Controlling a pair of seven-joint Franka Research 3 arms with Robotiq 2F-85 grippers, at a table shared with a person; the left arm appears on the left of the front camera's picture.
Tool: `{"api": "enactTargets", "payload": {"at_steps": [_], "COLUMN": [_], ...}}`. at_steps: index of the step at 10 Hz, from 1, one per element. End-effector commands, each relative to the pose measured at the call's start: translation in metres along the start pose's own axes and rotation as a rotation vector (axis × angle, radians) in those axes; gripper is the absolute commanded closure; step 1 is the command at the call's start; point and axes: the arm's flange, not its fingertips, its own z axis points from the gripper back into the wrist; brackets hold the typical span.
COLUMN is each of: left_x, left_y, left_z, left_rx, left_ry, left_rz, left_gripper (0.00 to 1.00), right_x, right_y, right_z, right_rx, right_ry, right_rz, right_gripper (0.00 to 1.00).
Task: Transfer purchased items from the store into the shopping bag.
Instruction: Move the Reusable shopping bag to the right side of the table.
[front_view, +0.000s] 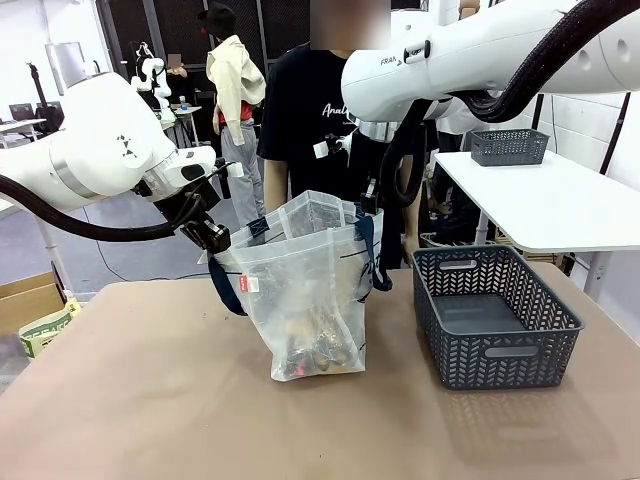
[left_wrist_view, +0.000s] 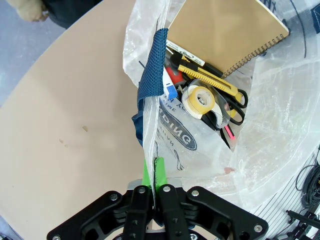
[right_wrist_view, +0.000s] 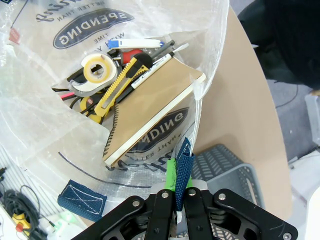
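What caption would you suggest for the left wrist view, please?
Left gripper shut on the shopping bag edge; notebook, tape, cutter inside.

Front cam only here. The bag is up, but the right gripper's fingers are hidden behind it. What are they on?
Observer: In the right wrist view, the right gripper is shut on a navy strap of the shopping bag.
Operator: Left on a strap too?
Observer: No. The left gripper is shut on the clear plastic itself, and the other strap lies just beyond its pads.
Operator: The contents are a blur for me.
Observer: There's a tan spiral notebook, a yellow utility knife, a tape roll, black-handled scissors and pens.
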Motion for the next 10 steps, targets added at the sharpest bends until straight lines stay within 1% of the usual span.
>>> {"api": "enactTargets", "payload": {"at_steps": [1, 5, 6, 7, 10], "left_x": [-0.0002, 0.0045, 0.0042, 0.0013, 0.0013], "left_y": [0.0007, -0.0002, -0.0005, -0.0016, -0.0016], "left_z": [0.0003, 0.0000, -0.0010, 0.0002, 0.0002], "left_rx": [0.001, -0.003, 0.004, -0.001, -0.001], "left_ry": [0.000, 0.006, 0.021, -0.001, -0.001], "left_rz": [0.001, -0.022, -0.026, -0.005, -0.005], "left_gripper": [1.00, 1.00, 1.00, 1.00, 1.00], "right_x": [-0.0001, 0.0037, 0.0014, 0.0014, 0.0014], "right_y": [0.0000, 0.0011, 0.0018, 0.0018, 0.0018], "right_z": [0.0010, -0.0008, -0.0003, -0.0003, -0.0003], "right_rx": [-0.001, -0.003, -0.002, -0.002, -0.002], "right_ry": [-0.001, 0.022, 0.005, 0.005, 0.005], "right_rz": [-0.001, 0.020, 0.007, 0.007, 0.007], "right_gripper": [1.00, 1.00, 1.00, 1.00, 1.00]}}
